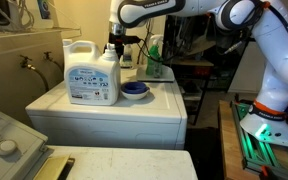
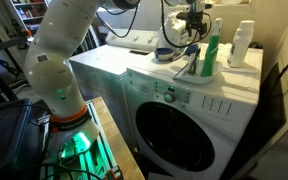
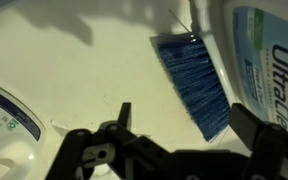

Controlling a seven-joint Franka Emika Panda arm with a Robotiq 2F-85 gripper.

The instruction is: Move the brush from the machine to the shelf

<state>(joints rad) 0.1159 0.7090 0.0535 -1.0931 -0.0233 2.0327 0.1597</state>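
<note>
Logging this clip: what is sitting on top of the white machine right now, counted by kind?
On the machine:
white detergent jug: 1
green bottle: 1
round blue dish: 1
brush: 1
white bottle: 1
white tray: 1
Total: 6

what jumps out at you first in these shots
The big white robot arm dominates both exterior views, reaching over the white machine with its gripper above the flat top. On that top stand a white detergent jug, a round blue dish and a green bottle. In the wrist view, the blue bristles of the brush lie beside the jug, ahead of the open gripper.
</note>
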